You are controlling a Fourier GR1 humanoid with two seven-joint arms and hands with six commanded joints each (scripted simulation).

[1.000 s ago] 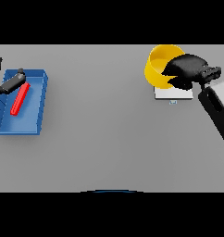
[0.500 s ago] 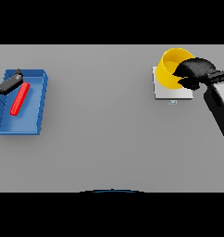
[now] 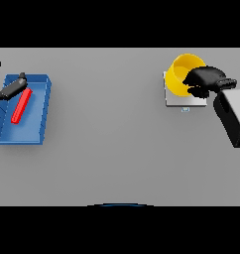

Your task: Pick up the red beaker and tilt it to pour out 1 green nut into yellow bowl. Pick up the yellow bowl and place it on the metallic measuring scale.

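While your right hand (image 3: 207, 81) curls its fingers over the rim of the bowl (image 3: 184, 74), the bowl sits on the scale (image 3: 180, 99) at the table's (image 3: 117, 149) far right. Your left hand (image 3: 8, 90), fingers straight and holding nothing, hangs over the blue tray (image 3: 37, 114), where the beaker (image 3: 21, 106) lies.

You see one yellow bowl (image 3: 180, 74), one metallic scale (image 3: 177, 99), one red beaker (image 3: 21, 106), one blue tray (image 3: 37, 119), two hands.
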